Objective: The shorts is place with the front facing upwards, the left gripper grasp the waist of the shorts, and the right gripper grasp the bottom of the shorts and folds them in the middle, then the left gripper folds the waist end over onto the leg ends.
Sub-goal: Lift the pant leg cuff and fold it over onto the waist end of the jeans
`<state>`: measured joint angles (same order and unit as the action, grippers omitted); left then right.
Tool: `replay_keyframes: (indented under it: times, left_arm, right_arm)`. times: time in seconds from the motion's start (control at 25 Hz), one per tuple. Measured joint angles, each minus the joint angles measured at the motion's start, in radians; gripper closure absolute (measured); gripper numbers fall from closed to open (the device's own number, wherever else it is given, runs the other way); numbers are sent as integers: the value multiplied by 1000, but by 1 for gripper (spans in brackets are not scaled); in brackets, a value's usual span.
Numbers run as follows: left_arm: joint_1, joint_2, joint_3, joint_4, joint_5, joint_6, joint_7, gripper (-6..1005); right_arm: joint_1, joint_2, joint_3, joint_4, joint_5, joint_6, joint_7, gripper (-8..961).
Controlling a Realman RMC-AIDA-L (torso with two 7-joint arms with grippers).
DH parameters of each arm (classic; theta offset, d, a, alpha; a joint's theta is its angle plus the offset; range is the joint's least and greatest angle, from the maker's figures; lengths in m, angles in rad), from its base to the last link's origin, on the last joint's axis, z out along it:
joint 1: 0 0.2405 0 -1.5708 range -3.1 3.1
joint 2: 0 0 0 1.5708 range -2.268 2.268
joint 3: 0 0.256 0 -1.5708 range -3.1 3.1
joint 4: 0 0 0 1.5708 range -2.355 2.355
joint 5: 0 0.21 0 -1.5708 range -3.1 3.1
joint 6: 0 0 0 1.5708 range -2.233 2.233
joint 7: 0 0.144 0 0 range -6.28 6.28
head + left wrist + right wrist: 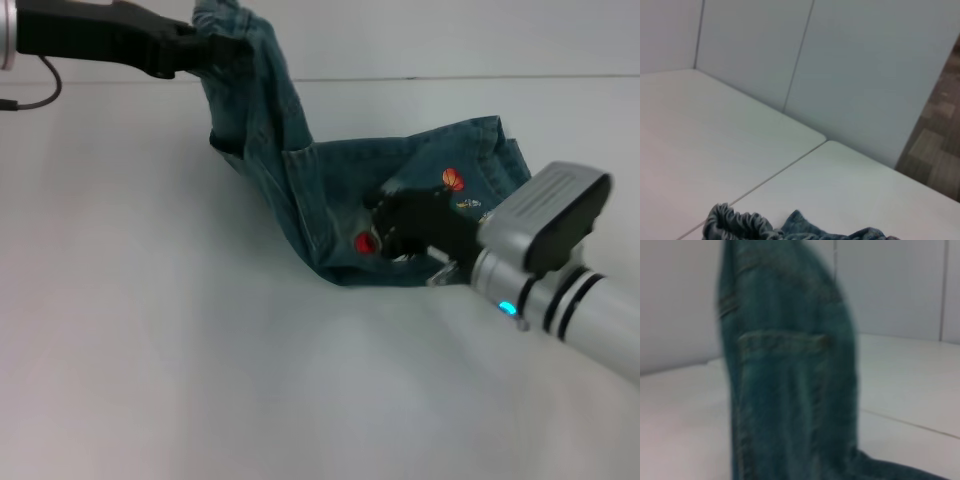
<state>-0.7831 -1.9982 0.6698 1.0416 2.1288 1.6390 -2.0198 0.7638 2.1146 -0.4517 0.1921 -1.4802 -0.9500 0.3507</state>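
Two tools engaged: left tool pinched the gathered waist, lifting limp denim shorts; right tool pressed the leg end, closure indeterminate.

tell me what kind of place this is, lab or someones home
Probably a lab or test room, not a home: a bare white table, plain white wall panels behind it, and only denim shorts laid out for two robot arms.
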Motion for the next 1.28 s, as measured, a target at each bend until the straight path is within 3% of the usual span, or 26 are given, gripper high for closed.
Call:
replay_keyframes:
  times: [0.48, 1.0, 1.28]
  left_arm:
    - [-16, -23, 13, -6, -41, 64, 3, 957]
    - [-26, -29, 15, -6, -78, 81, 4, 955]
    - [-28, -31, 30, -6, -78, 72, 5, 954]
  right_arm:
    - [68, 7, 150, 125, -16, 70, -214, 945]
    - [117, 7, 449, 259, -506, 255, -223, 945]
    - [132, 5, 542, 283, -640, 318, -182, 944]
